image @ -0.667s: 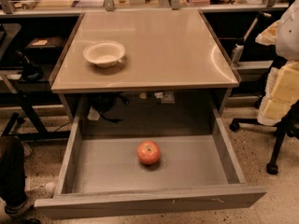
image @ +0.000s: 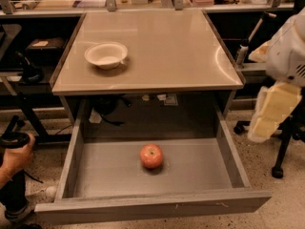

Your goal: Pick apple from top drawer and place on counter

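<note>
Centrally, apple (image: 151, 156) in top drawer (image: 200, 173), walls well apart; claw (image: 271, 111) maybe right of counter (image: 167, 51), grip unreadable.

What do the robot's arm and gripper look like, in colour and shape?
The arm is a white, rounded shell with a few short dark slits on its side. Below it, the gripper is a pale yellow, blocky piece. It hangs at the right edge of the view, to the right of the drawer. No cables or markings show on either.
</note>
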### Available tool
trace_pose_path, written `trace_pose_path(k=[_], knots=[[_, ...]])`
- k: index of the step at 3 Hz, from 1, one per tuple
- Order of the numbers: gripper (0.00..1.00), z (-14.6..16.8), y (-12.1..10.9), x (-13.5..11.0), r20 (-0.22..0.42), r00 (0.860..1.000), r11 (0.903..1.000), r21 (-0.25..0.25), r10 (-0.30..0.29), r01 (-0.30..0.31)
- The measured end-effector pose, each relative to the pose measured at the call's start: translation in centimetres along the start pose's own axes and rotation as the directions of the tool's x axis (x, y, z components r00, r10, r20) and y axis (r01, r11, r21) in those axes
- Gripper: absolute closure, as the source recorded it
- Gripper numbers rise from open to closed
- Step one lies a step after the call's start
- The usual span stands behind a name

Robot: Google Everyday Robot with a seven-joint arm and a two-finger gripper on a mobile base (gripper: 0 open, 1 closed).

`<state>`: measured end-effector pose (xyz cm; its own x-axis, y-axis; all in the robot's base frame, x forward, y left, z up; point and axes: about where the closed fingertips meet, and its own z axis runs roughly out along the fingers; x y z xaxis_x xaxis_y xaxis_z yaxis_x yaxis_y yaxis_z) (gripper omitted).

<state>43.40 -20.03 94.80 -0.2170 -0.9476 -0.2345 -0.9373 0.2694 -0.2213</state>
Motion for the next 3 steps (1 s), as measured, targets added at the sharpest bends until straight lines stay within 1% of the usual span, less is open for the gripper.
trace_pose_path(k=[1, 2, 3], knots=[[0.0, 6.5, 2.7, -1.7, 0.042, 0.999, 0.9975, -0.069, -0.009, 0.012], [0.0, 12.2, 4.8, -2.7, 0.085, 0.996, 0.9895, -0.144, 0.002, 0.01], [0.0, 12.7, 5.0, -2.7, 0.086, 0.996, 0.9891, -0.147, 0.004, 0.009]])
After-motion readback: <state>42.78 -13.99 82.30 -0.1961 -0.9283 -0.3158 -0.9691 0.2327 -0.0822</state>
